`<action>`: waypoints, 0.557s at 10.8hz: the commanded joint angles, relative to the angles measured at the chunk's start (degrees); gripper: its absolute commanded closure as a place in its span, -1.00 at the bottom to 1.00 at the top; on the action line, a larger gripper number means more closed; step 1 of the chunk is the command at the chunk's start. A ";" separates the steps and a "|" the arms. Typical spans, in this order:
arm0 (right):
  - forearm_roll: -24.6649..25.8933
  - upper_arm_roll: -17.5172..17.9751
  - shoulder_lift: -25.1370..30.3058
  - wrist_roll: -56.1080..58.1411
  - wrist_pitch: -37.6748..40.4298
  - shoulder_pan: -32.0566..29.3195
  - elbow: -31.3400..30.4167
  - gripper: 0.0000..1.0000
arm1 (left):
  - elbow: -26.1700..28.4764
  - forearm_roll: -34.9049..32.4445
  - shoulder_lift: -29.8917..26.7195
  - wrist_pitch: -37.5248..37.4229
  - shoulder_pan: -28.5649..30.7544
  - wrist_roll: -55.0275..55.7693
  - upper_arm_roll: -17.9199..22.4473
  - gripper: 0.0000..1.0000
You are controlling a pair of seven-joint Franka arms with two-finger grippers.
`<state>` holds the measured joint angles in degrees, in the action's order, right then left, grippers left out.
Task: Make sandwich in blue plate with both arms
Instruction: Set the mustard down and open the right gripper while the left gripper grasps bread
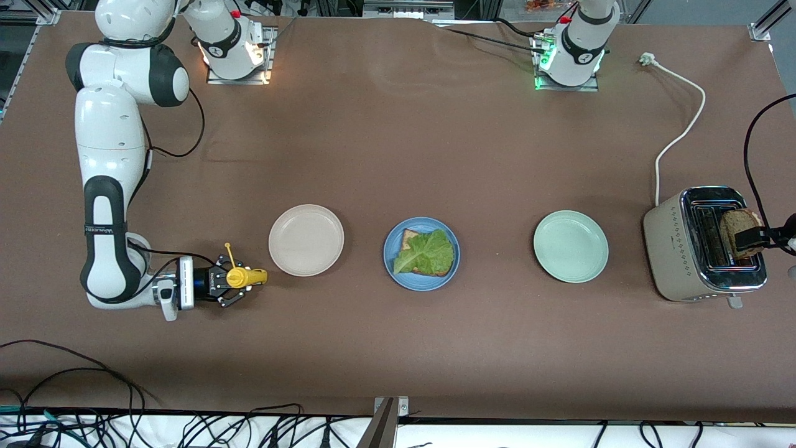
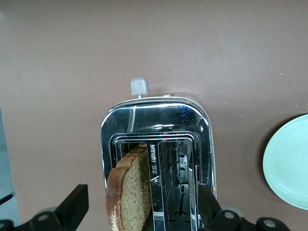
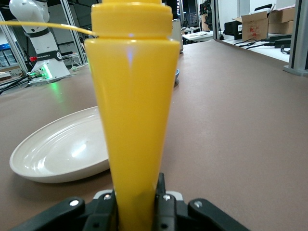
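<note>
I see the right gripper (image 1: 239,287) pinching a yellow bottle (image 1: 246,277), low beside the beige plate (image 1: 306,239). The left gripper (image 1: 754,236) hangs over the toaster (image 1: 684,249), jaws spread around the bread slice (image 1: 739,229) in its slot, possibly touching. The blue plate (image 1: 421,254), mid-table, holds bread (image 1: 410,237) under lettuce (image 1: 426,252).

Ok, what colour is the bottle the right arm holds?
Yellow; the bottle shows best in the right wrist view.

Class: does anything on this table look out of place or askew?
Only mildly: the bread slice leans tilted in the toaster slot between the open left gripper fingers. The right gripper grips a yellow squeeze bottle.
</note>
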<state>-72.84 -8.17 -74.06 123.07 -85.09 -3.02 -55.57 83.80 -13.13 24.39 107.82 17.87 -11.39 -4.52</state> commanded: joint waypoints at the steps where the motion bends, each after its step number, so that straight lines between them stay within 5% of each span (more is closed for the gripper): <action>1: -2.47 0.26 0.23 1.74 -0.69 -0.49 -2.34 -0.99 | -1.71 1.27 0.75 -0.51 0.41 -1.35 -0.31 -1.00; 6: -1.96 -0.44 0.49 1.30 0.10 -1.63 -2.61 -1.00 | -1.71 1.35 0.75 -0.51 0.41 -1.35 -0.31 -1.00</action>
<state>-74.04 -8.25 -74.06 123.69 -85.21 -3.73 -57.32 83.80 -12.99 24.45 107.82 17.87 -11.40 -4.54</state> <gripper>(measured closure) 0.154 0.000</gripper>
